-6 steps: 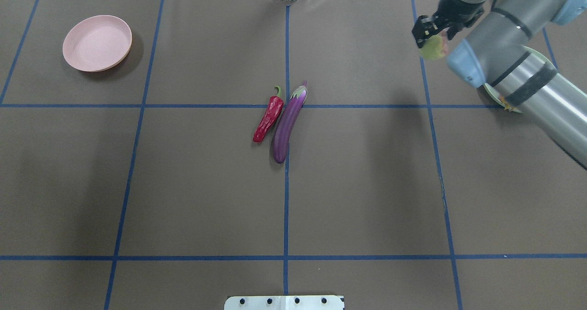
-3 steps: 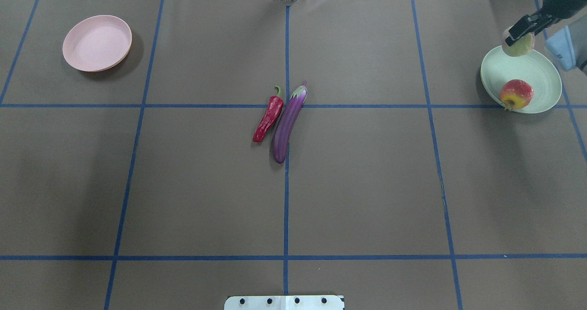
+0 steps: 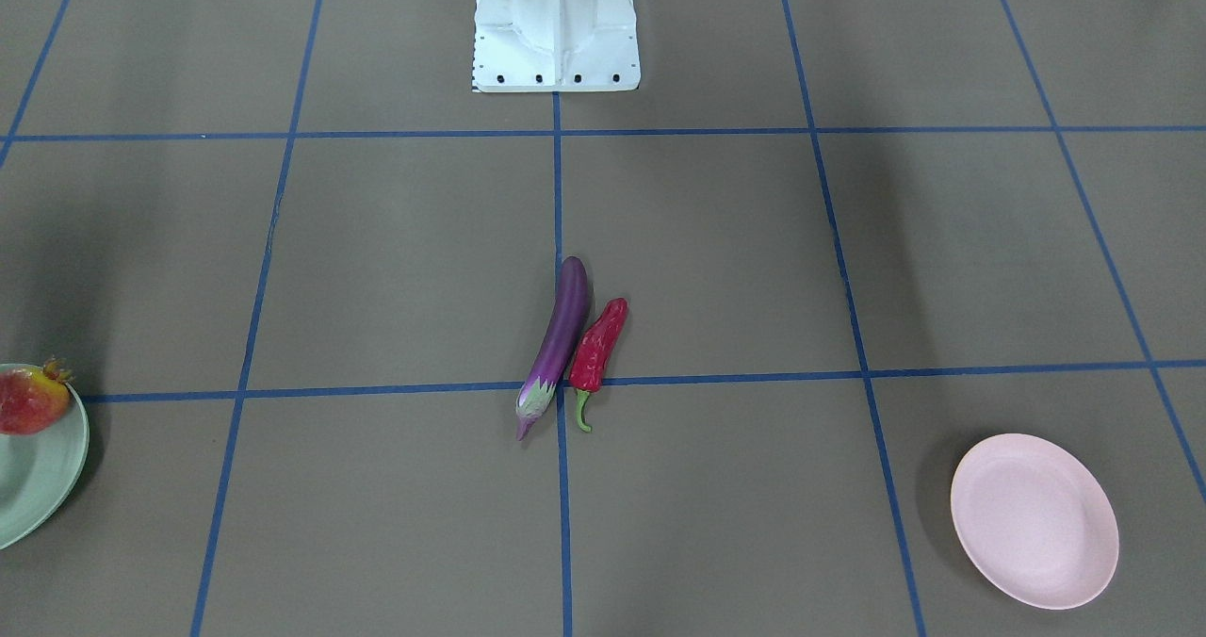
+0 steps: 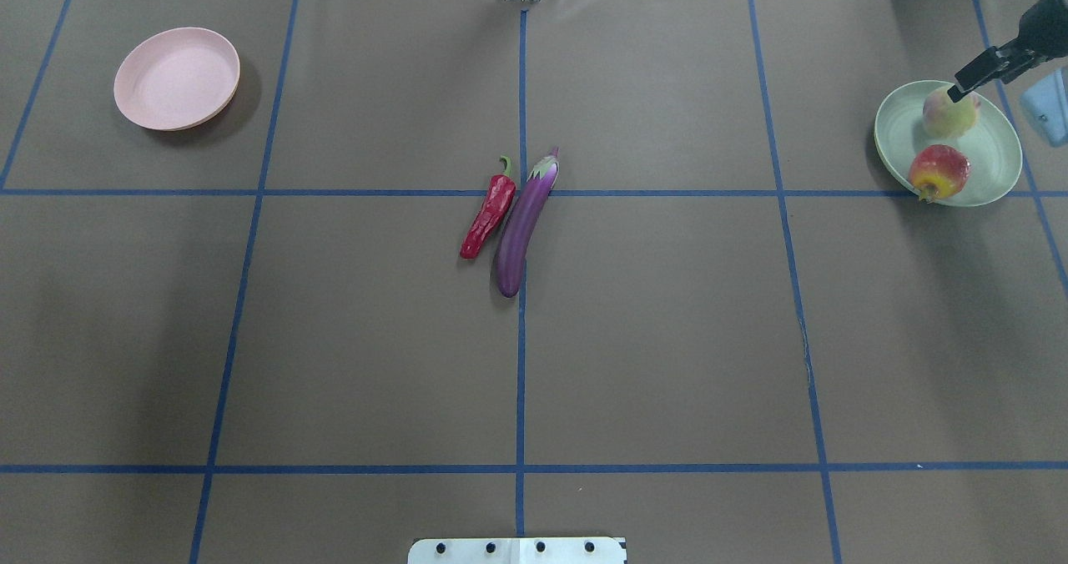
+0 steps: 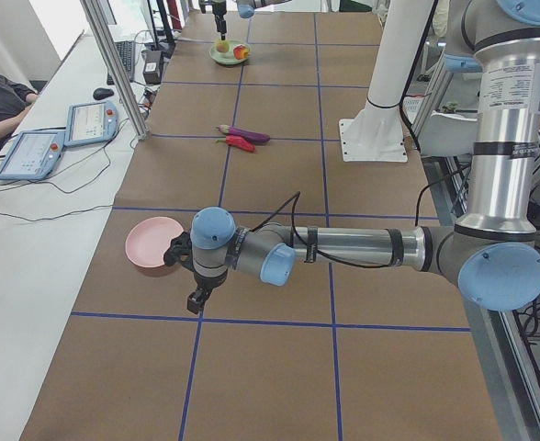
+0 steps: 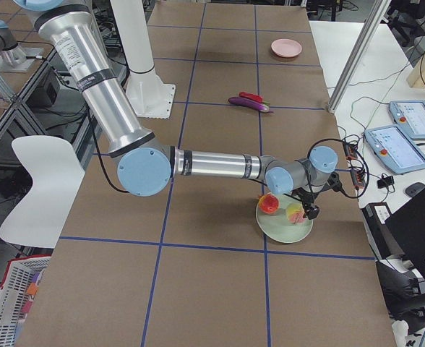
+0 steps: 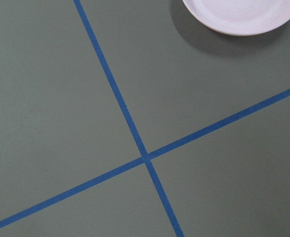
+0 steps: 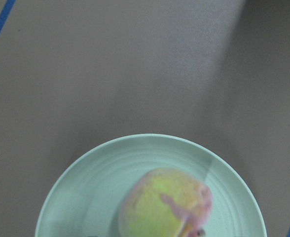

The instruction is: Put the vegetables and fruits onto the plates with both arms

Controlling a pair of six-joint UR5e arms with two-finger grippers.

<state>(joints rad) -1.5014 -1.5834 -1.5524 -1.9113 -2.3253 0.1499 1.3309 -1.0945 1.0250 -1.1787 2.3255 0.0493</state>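
Resting on mint plate [image 4: 899, 138], far right: peach [image 4: 949, 115] and pomegranate [image 4: 939, 172]. Right pincer [image 4: 964, 88] just above peach (cannot tell how open). Left pincer [image 5: 196, 300] near pink plate [image 5: 151, 243], opening likewise unclear.

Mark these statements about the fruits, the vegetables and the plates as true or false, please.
1. The peach lies on the mint green plate. True.
2. The pomegranate lies on the pink plate. False: it lies on the mint green plate, next to the peach.
3. The eggplant and the chili lie side by side on the table. True.
4. The chili lies on the pink plate. False: it lies on the table beside the eggplant, far from that plate.
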